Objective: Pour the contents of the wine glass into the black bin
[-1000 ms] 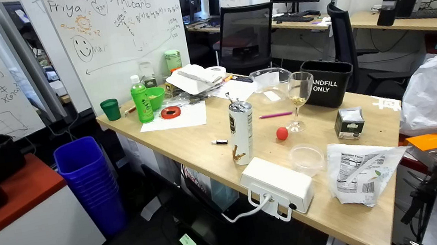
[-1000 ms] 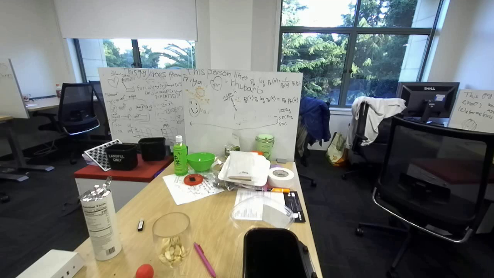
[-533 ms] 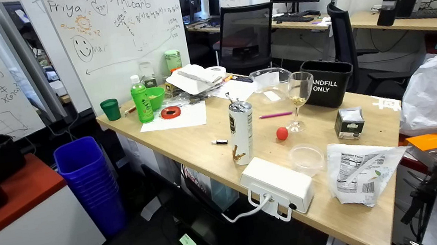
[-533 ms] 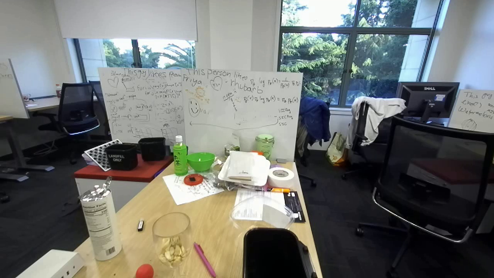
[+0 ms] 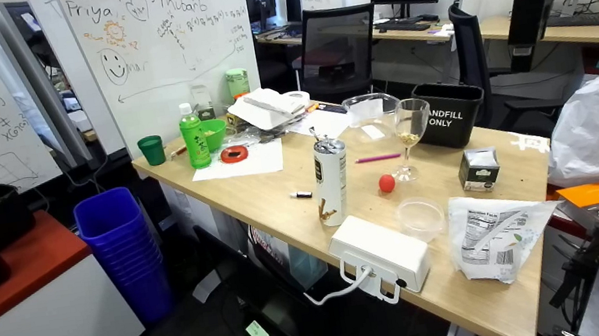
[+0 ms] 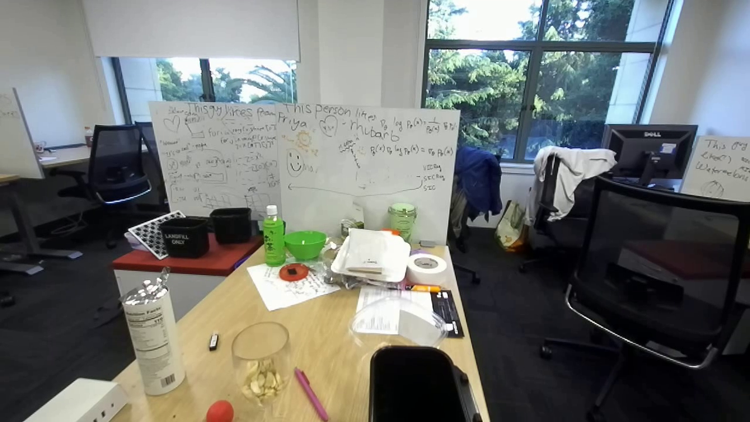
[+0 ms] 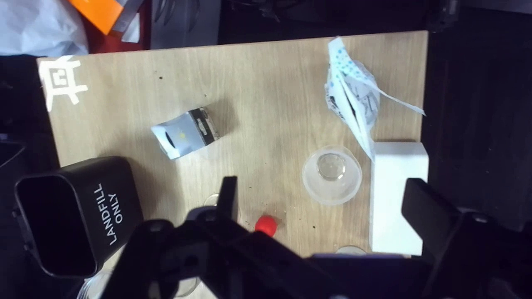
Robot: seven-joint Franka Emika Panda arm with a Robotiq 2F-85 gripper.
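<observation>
Lower now than half a second ago, my gripper [image 5: 522,57] hangs above and to the right of the black bin [image 5: 449,113] as seen in an exterior view; no shift is noted on the table [image 5: 256,191]. The wine glass [image 5: 411,118] stands upright off the bin's labelled face, near it without contact, the red ball [image 5: 386,183] a little farther out from the bin. My grip cannot be read at this angle.

In an exterior view pale pieces [image 6: 262,381] sit low in the glass, left of the bin; my gripper does not show. Pour not begun, in my judgement.

In the wrist view my fingers [image 7: 227,197] stand well parted, nothing held. The finger nearer the bin hides most of the glass; an arc, probably its foot, shows on that finger's bin side. The plastic tub [image 7: 332,187], farther from the bin, lies beneath the gap instead. Step judged in hand: approach to the glass. I should travel toward the bin before descending, so the glass comes between the fingers. Contact should be square, pressure light; the glass is likely brittle and easily tipped. Lift upright clear of the bin's rim, then tilt slowly over its mouth.
</observation>
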